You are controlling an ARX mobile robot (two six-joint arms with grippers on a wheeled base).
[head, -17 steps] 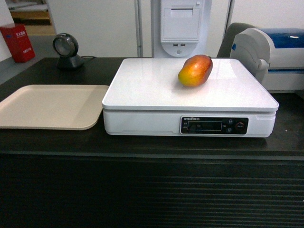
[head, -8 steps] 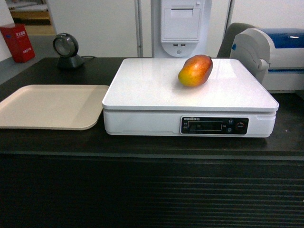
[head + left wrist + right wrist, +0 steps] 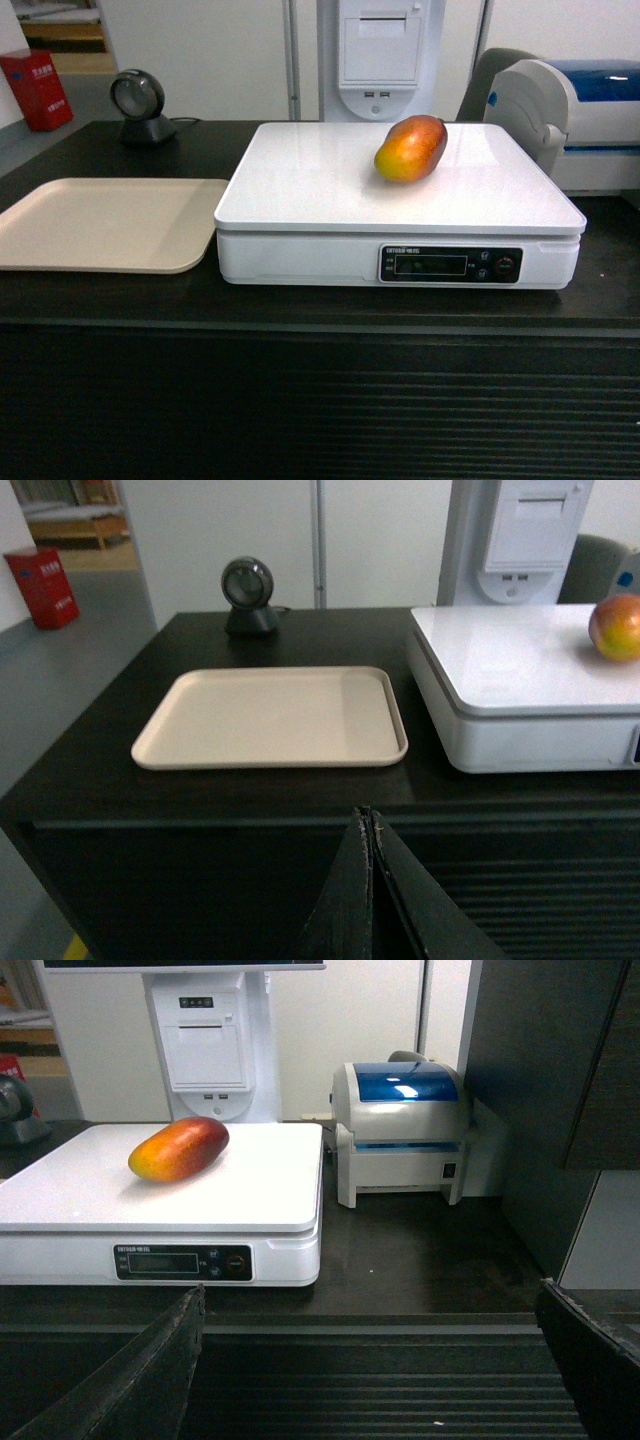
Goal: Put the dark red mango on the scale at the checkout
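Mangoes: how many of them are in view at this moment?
1. The mango lies on the scale, toward its far right part, with its red end pointing back and right. No other mango shows in any view; the tray beside the scale holds none.

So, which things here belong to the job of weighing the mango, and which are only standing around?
Part of the job:
- dark red mango, lying on the scale
- scale, white
- checkout counter, black

Not part of it:
- beige tray, left of the scale
- round scanner behind the tray
- label printer with blue lid, right of the scale
- red box
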